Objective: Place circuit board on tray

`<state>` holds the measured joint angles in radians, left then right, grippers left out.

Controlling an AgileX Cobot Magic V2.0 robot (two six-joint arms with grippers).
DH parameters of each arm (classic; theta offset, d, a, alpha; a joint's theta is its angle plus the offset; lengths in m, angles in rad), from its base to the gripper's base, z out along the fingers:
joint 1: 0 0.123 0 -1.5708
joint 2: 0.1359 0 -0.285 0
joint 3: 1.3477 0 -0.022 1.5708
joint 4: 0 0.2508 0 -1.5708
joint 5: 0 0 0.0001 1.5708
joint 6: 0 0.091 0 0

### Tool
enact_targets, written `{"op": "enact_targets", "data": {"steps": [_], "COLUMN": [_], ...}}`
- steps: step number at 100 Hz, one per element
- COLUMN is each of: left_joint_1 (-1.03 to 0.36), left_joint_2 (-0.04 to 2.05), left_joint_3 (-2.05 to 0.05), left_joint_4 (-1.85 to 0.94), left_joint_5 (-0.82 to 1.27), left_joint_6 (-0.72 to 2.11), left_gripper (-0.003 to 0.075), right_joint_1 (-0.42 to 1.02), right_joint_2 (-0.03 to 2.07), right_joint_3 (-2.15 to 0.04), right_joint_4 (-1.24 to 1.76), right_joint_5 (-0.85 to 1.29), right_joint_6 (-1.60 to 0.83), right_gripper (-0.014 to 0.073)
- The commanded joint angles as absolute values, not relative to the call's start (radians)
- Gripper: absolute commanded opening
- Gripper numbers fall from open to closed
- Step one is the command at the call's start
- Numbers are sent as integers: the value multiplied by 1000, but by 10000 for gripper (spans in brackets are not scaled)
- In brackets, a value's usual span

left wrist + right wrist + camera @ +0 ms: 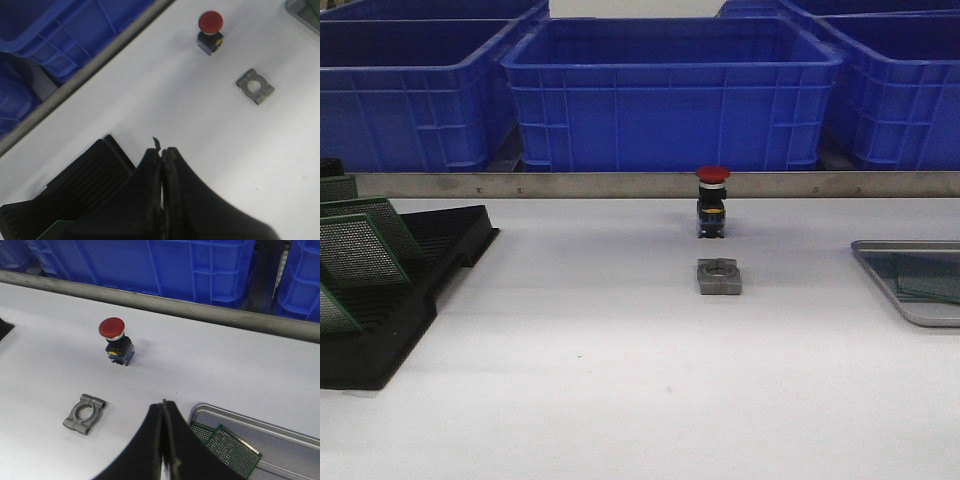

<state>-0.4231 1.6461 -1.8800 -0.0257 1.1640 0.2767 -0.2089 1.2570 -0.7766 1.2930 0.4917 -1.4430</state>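
Even bright overhead light, soft faint shadows, wrist views slightly blurred

My left gripper [161,155] hangs over the near corner of the rack [85,185], where boards [360,250] stand in slots. My right gripper [163,407] sits just beside the tray [250,421], which holds two boards [232,450]. Between my two hands lies the clamp [719,277]; beyond it stands the push button [712,200], with bins [670,90] behind the rail [650,184]
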Motion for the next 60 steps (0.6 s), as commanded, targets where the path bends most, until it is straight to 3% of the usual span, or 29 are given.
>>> {"op": "enact_targets", "data": {"steps": [1, 24, 60], "left_joint_1": [-422, -422, -422], "left_joint_2": [1538, 1324, 980], "left_joint_3": [-1837, -1531, -1019], "left_joint_4": [-23, -23, -51], "left_joint_5": [1033, 806, 459], "left_joint_6": [209, 131, 112], "left_gripper": [-20, -20, -20], "right_joint_1": [-174, -143, -143], "right_joint_2": [1160, 983, 683], "right_joint_3": [-753, -670, -528], "right_joint_4": [1386, 1552, 1562], "right_joint_5": [444, 431, 462], "right_joint_6": [-1512, -1610, -1676], "right_gripper": [-61, -61, -61]}}
